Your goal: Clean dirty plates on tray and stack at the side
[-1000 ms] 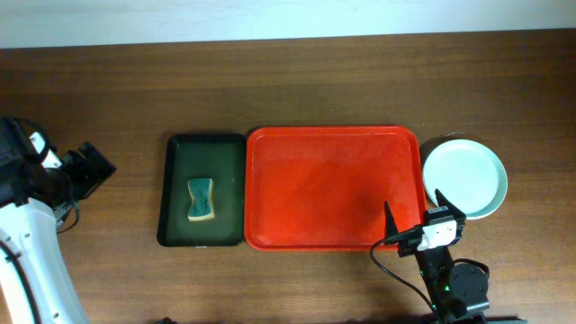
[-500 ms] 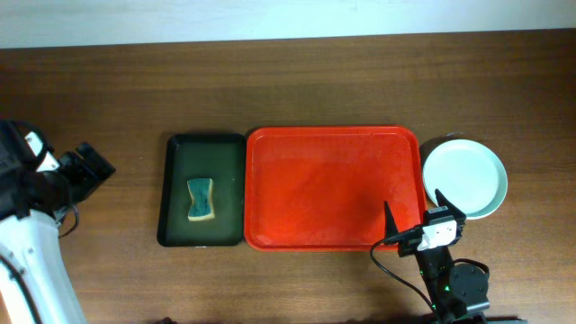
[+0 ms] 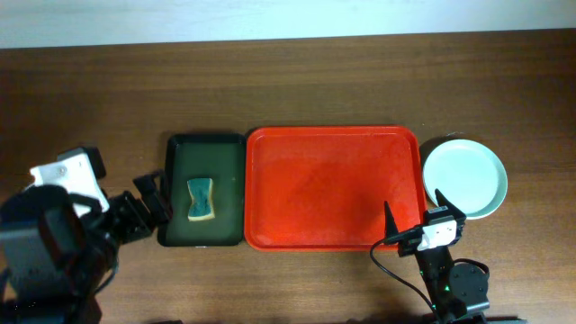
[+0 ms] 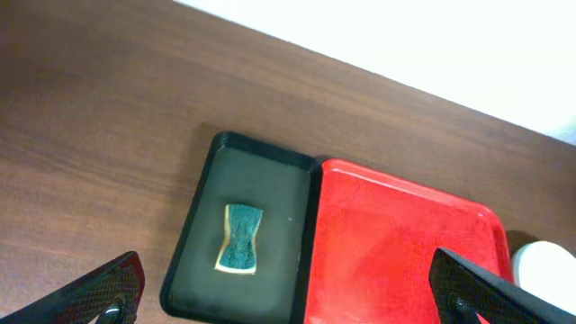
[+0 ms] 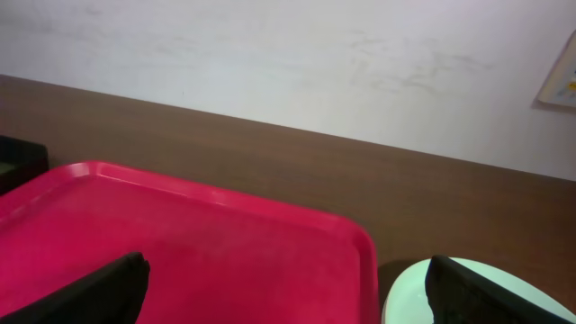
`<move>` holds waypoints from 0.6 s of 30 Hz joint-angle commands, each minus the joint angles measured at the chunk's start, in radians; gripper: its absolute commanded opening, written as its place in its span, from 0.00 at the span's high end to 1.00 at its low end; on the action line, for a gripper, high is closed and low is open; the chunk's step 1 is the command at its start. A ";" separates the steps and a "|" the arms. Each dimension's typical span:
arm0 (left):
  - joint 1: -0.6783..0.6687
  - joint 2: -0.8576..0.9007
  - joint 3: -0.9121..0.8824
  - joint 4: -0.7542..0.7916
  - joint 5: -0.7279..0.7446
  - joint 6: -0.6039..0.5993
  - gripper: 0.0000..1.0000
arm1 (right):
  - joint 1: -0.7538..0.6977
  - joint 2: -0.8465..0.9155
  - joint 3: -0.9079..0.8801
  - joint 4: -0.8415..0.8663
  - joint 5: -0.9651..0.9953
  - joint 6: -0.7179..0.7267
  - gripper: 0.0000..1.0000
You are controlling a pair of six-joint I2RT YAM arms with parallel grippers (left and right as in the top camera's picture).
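Overhead, we are looking down on the wooden table [image 3: 270, 81], where the red tray [image 3: 333, 189] is lying in the middle with its long side running left to right. A pale blue-green plate [image 3: 464, 177] is sitting on the table just beside the tray's right short edge, off the tray. A darker edge is showing under its upper left rim, and we cannot tell whether more plates are lying beneath it. A dark green tray [image 3: 225, 193] is lying against the red tray's left edge, carrying a green and yellow sponge [image 3: 202, 199]. The left gripper [image 3: 148, 209] is hovering at the green tray's left rim with its jaws standing wide and holding nothing. The right gripper [image 3: 417, 214] is hanging over the red tray's near right corner, its jaws likewise spread wide around nothing.

Left wrist: we are seeing both dark fingers [image 4: 99, 292] far apart in the bottom corners. Between them, the sponge is resting in the green tray, the red tray is lying beside it, and a sliver of the plate is showing at the right edge.

Right wrist: the two fingers [image 5: 504, 292] are again standing wide apart. We are looking across the red tray toward a white wall [image 5: 270, 54], with the plate's rim [image 5: 450, 288] sitting just right of the tray's corner.
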 commanded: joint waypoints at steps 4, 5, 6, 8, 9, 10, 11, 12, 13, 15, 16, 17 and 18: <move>-0.010 -0.117 -0.039 0.003 -0.018 -0.006 0.01 | 0.005 -0.008 -0.005 -0.006 0.020 0.000 0.02; -0.010 -0.137 -0.059 0.003 -0.044 -0.006 0.01 | 0.005 -0.008 -0.005 -0.006 0.020 0.000 0.02; -0.010 -0.168 -0.093 0.002 -0.078 -0.006 0.01 | 0.005 -0.008 -0.005 -0.006 0.020 0.000 0.02; -0.010 -0.227 -0.166 0.046 -0.098 -0.006 0.01 | 0.005 -0.008 -0.005 -0.006 0.020 0.000 0.02; -0.010 -0.266 -0.215 0.112 -0.095 -0.006 0.01 | 0.005 -0.008 -0.005 -0.006 0.020 0.000 0.02; -0.012 -0.296 -0.248 0.163 -0.092 -0.006 0.01 | 0.005 -0.008 -0.005 -0.006 0.020 0.000 0.02; -0.014 -0.322 -0.277 0.216 -0.082 -0.006 0.01 | 0.005 -0.008 -0.005 -0.006 0.020 0.000 0.02; -0.023 -0.367 -0.330 0.308 -0.074 -0.006 0.01 | 0.005 -0.008 -0.005 -0.006 0.020 0.000 0.01; -0.032 -0.411 -0.378 0.404 -0.074 -0.006 0.01 | 0.005 -0.008 -0.005 -0.006 0.020 0.000 0.02; -0.050 -0.492 -0.468 0.603 -0.059 -0.006 0.01 | 0.005 -0.008 -0.005 -0.006 0.020 0.000 0.01; -0.057 -0.525 -0.499 0.680 -0.059 -0.006 0.01 | 0.005 -0.008 -0.005 -0.006 0.020 0.000 0.02; -0.061 -0.555 -0.528 0.753 -0.051 -0.006 0.01 | 0.005 -0.008 -0.005 -0.006 0.020 0.000 0.02; -0.065 -0.598 -0.570 0.863 -0.032 -0.006 0.01 | 0.005 -0.008 -0.005 -0.006 0.020 0.000 0.02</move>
